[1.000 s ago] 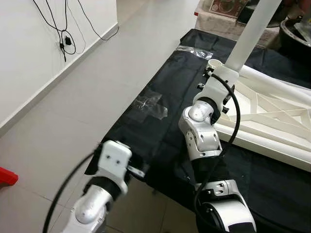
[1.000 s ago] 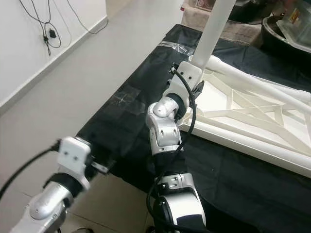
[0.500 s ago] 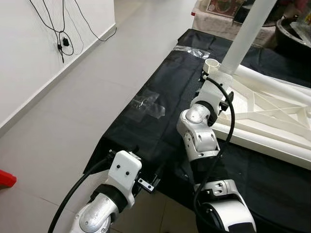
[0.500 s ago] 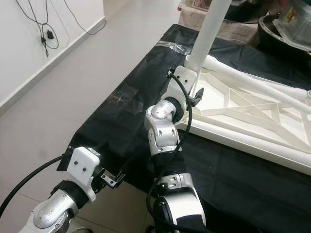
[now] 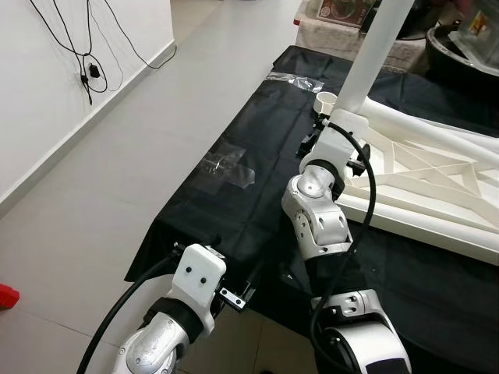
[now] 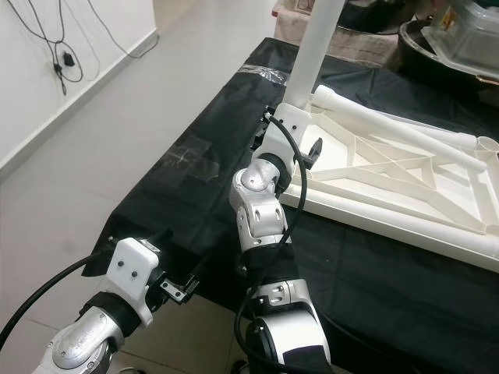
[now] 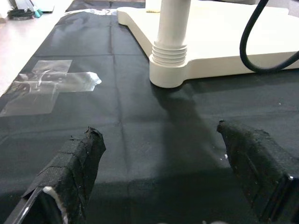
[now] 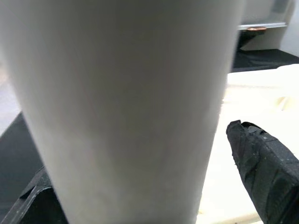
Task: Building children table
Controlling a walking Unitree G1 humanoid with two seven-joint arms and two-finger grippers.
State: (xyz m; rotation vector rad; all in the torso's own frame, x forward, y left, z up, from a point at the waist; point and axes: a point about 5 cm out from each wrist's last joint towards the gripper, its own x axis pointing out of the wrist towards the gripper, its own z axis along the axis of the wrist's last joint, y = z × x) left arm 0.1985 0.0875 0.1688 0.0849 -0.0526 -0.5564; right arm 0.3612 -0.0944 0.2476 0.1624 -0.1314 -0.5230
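Straddling a smooth white cylindrical leg (image 8: 126, 107), right end effector (image 8: 154, 205) spread; left end effector (image 7: 163, 172) spread.

Black cloth (image 5: 234, 195) under everything, plain, no pattern, with clear shiny tape patches (image 5: 226, 165) on it. On the cloth: cream-white table frame (image 5: 421, 167) and matching leg (image 5: 366, 54). Beside it, floor (image 5: 117, 171) looks light grey, I think.

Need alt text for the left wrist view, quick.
The left gripper, fingers open, hovers low over the black cloth, facing a white table leg seated in the upturned tabletop's corner. Clear tape lies alongside.
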